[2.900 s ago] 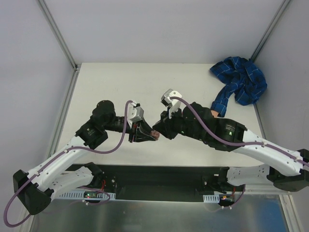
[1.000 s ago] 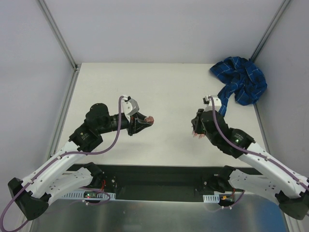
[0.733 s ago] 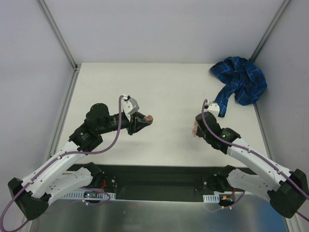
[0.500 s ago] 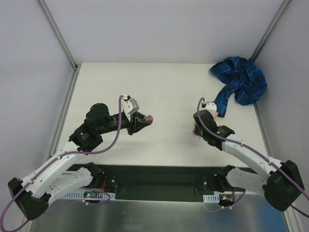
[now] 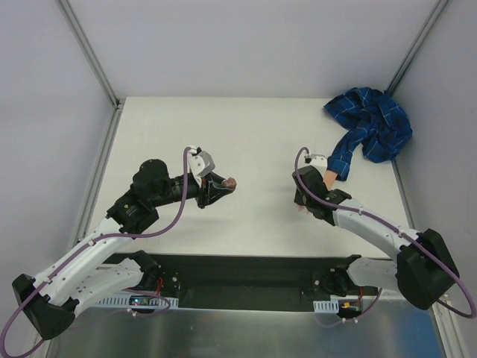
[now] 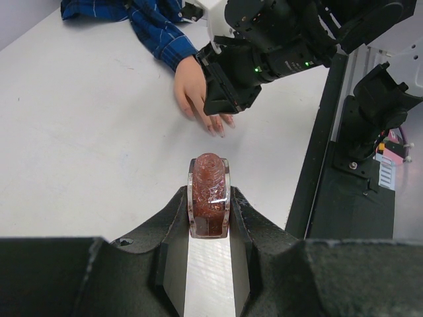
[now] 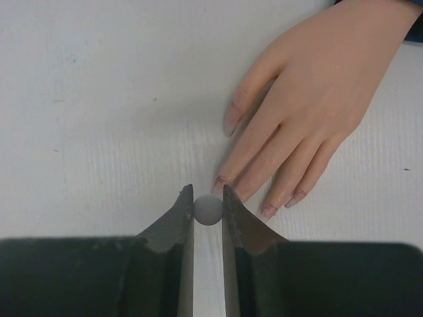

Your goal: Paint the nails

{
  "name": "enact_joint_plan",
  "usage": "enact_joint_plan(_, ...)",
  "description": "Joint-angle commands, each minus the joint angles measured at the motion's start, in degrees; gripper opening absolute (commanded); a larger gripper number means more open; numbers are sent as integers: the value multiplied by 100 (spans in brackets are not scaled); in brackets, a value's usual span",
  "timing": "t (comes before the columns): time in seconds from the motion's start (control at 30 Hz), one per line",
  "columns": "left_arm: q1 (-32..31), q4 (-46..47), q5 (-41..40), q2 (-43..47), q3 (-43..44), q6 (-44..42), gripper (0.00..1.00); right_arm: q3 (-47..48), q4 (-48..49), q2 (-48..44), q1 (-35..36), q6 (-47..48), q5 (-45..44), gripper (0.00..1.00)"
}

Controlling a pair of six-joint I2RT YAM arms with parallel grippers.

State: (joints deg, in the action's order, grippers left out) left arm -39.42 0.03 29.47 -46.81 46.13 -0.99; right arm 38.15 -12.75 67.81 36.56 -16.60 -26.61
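Flesh-coloured fake hand [image 7: 317, 92] lies palm down on the white worktop [image 5: 223, 127], fingers spread, its nails [image 7: 232, 119] facing up with faint pinkish smears, and its wrist runs into a crumpled blue plaid sleeve [image 5: 369, 130] on the far side. Right tool [image 7: 208, 198] is clenched on a small grey round-ended piece [image 7: 208, 209], right at the hand's index fingertip; whether it touches the nail is not clear. Left tool [image 6: 209, 191] sits well left of the hand, off the worktop, clamped on a small reddish-brown glittery bottle [image 6: 209, 188] that points toward the hand.
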Motion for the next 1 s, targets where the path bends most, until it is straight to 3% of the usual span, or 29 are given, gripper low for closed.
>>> enact_joint_plan(0.0,-48,155,59,22,116,55,0,245,273,302,-26,131,-160,1)
enact_joint_plan(0.97,-48,146,102,-39,124,56,0,412,326,813,-149,192,-318,1)
